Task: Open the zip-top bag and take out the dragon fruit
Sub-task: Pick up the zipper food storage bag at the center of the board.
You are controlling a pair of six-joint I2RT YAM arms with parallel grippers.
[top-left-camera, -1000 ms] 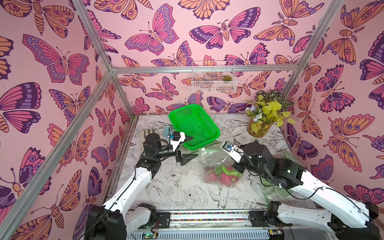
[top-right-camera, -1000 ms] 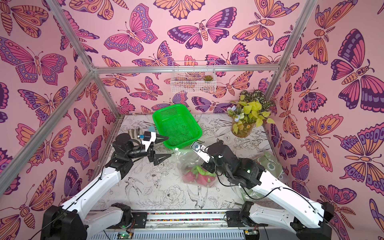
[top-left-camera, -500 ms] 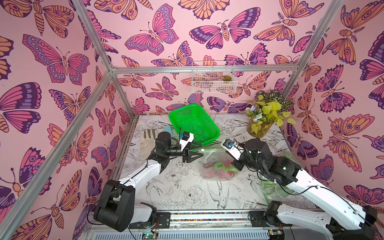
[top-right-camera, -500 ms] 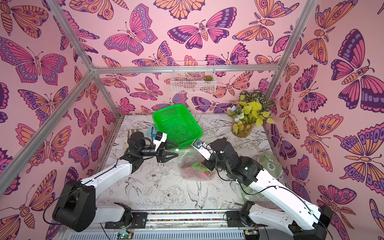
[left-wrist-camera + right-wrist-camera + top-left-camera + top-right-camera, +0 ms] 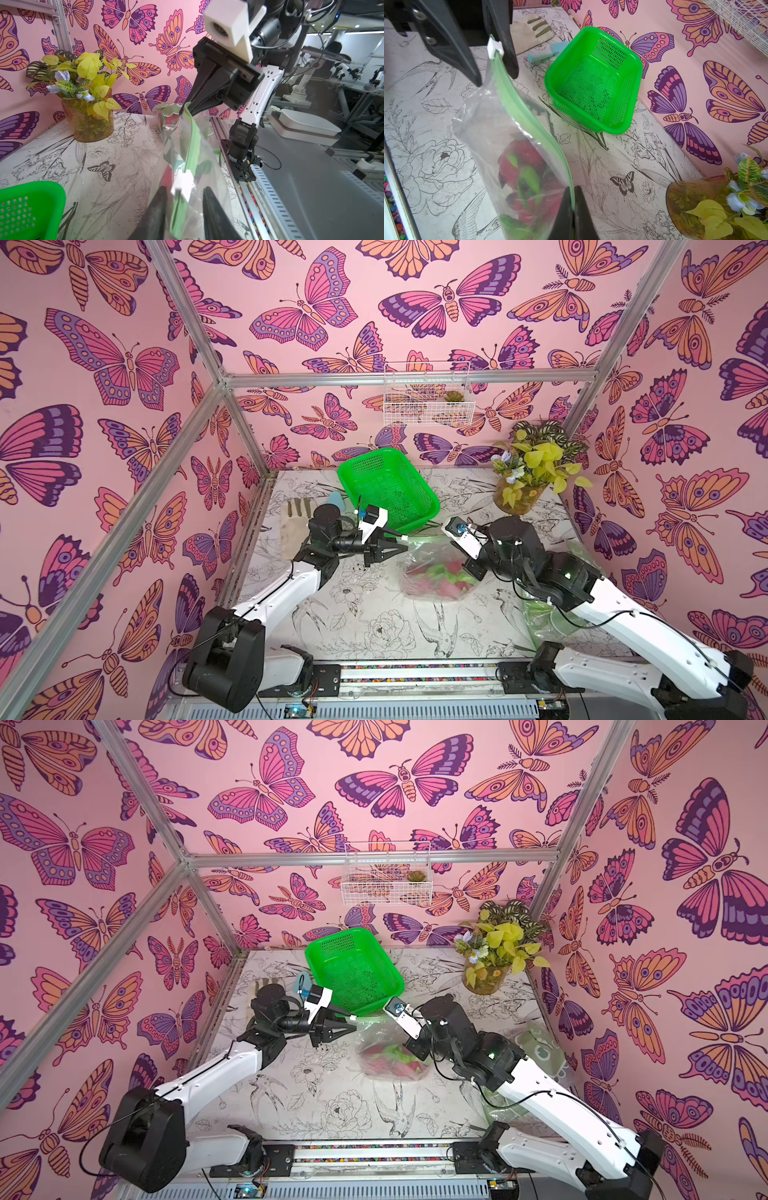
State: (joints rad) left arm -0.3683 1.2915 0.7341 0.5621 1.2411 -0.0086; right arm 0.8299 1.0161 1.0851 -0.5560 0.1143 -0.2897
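Note:
A clear zip-top bag (image 5: pixel 436 568) (image 5: pixel 390 1052) stands on the table's middle with its green zip strip (image 5: pixel 529 124) pulled up and taut. Dragon fruit (image 5: pixel 440 578) (image 5: pixel 525 162), magenta with green scales, lies inside it. My right gripper (image 5: pixel 573 188) (image 5: pixel 187 112) is shut on one end of the strip. At the other end sits the white slider (image 5: pixel 182 184) (image 5: pixel 494 48). My left gripper (image 5: pixel 185 188) (image 5: pixel 405 547) (image 5: pixel 353 1027) straddles that end, jaws partly closed, with gaps still showing beside the strip.
An empty green basket (image 5: pixel 390 489) stands just behind the bag. A potted plant (image 5: pixel 528 477) is at the back right, a glove (image 5: pixel 295 518) and a blue tool with a handle at the back left. Another plastic bag (image 5: pixel 540 614) lies under my right arm.
My left arm has reached right to the bag's slider end and its jaws have narrowed round it. My right gripper has kept its hold and kept the zip strip up.

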